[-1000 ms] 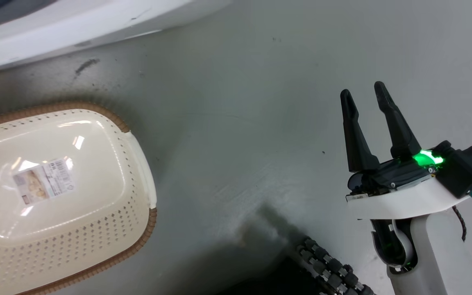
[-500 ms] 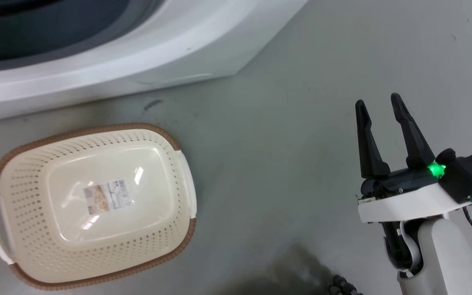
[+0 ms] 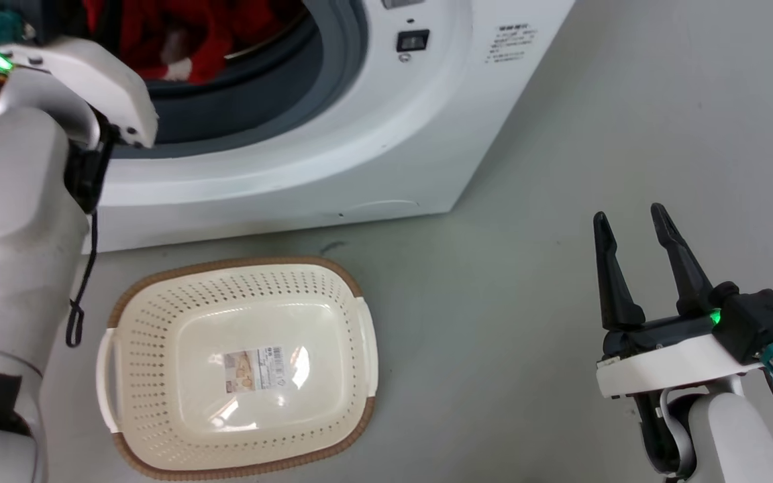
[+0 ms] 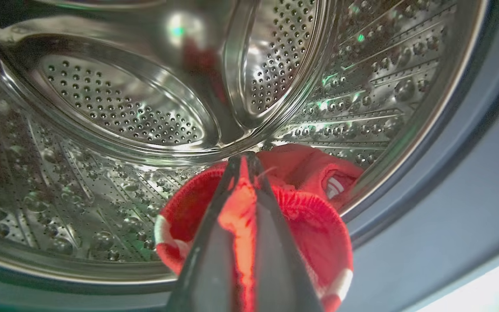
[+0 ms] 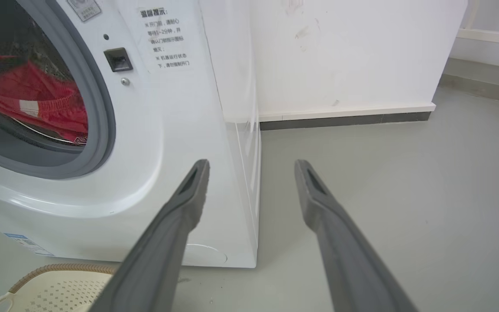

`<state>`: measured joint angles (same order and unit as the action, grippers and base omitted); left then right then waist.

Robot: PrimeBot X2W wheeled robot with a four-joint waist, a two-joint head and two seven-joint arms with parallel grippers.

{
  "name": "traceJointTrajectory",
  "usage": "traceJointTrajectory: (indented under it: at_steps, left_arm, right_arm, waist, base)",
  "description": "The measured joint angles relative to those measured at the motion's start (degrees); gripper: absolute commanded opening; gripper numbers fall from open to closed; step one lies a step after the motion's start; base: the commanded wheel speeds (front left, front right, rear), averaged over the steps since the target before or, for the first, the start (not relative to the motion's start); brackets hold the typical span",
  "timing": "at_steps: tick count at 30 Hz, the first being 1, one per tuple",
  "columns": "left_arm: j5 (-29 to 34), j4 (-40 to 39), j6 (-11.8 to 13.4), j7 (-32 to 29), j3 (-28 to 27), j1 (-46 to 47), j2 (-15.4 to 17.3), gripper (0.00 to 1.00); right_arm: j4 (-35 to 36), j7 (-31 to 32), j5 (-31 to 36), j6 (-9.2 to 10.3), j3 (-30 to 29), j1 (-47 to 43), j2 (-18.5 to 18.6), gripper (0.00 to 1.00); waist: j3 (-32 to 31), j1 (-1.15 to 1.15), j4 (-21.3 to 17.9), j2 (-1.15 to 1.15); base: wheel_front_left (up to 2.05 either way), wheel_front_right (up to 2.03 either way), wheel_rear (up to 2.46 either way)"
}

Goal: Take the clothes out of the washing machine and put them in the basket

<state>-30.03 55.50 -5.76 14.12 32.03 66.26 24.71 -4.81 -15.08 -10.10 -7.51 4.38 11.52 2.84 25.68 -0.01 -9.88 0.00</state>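
Red clothes (image 4: pixel 310 216) with white patches lie low in the steel drum of the white washing machine (image 3: pixel 393 134). My left gripper (image 4: pixel 243 158) is shut on a fold of this red fabric, which bunches between its two fingers. In the head view my left arm (image 3: pixel 17 201) reaches into the porthole, where the clothes (image 3: pixel 205 33) show. The cream basket (image 3: pixel 151 335) stands empty on the floor in front of the machine. My right gripper (image 3: pixel 629 215) hovers open over the floor to the basket's right, holding nothing. The right wrist view has that gripper (image 5: pixel 251 164), the machine (image 5: pixel 167 151), the clothes (image 5: pixel 37 95) and the basket's corner (image 5: pixel 59 281).
A black cable (image 3: pixel 84 282) hangs from my left arm beside the basket. A white wall with dark skirting (image 5: pixel 340 117) stands behind the machine's right side. Grey floor (image 3: pixel 494 335) stretches between the basket and my right gripper.
The head camera has tilted up, so the basket slid down the picture and the washing machine's porthole and my left arm came into view. The right gripper stays open.
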Motion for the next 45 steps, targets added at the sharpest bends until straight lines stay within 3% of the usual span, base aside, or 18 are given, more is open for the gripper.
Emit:
traceJointTrajectory:
  at_steps: [5,16,27,31,35,39,45]
  left_arm:
    - [0.64,-5.93,1.41,0.78,-0.94,-5.13,-0.79,0.0]
    - [6.05,-33.25,6.83,0.8,-8.59,-24.34,-0.93,0.0]
    - [8.15,-52.09,7.72,0.8,-10.16,-39.63,-1.25,0.0]
    - [5.95,-56.77,7.88,-2.97,-9.57,-43.18,-0.92,0.0]
    - [4.91,-59.07,8.35,-6.47,-9.39,-45.39,0.35,0.0]
    - [4.31,-56.56,7.9,-7.95,-8.25,-47.86,1.16,0.0]
    - [2.32,-41.91,4.49,-5.05,-6.82,-48.6,-0.16,0.0]
  right_arm:
    - [-0.38,0.0,1.15,0.0,-1.53,-0.7,0.01,1.0]
    - [-1.3,0.0,2.54,0.0,-2.16,-2.63,0.01,1.0]
    - [-2.21,0.0,3.13,0.0,-3.04,-5.25,0.02,1.0]
    - [-2.19,0.0,3.26,0.0,-3.16,-5.76,0.02,1.0]
    - [-2.15,0.0,3.64,0.0,-3.11,-5.86,0.01,1.0]
    - [-2.01,0.0,4.13,0.0,-2.91,-5.67,0.01,1.0]
    - [-1.52,0.0,5.1,0.0,-2.64,-4.25,0.01,1.0]
  waist:
    - [-3.32,0.0,2.31,0.0]
    - [-8.8,0.0,6.22,0.0]
    - [-14.03,0.0,9.31,0.0]
    - [-14.5,0.0,10.3,0.0]
    - [-13.63,0.0,10.73,0.0]
    - [-11.87,0.01,10.67,0.0]
    - [-7.11,0.01,9.69,0.0]
  base:
    - [0.0,0.0,0.0]
    - [0.0,0.0,0.0]
    - [0.0,0.0,0.0]
    - [0.0,0.0,0.0]
    - [0.0,0.0,0.0]
    - [0.0,0.0,0.0]
    - [0.0,0.0,0.0]
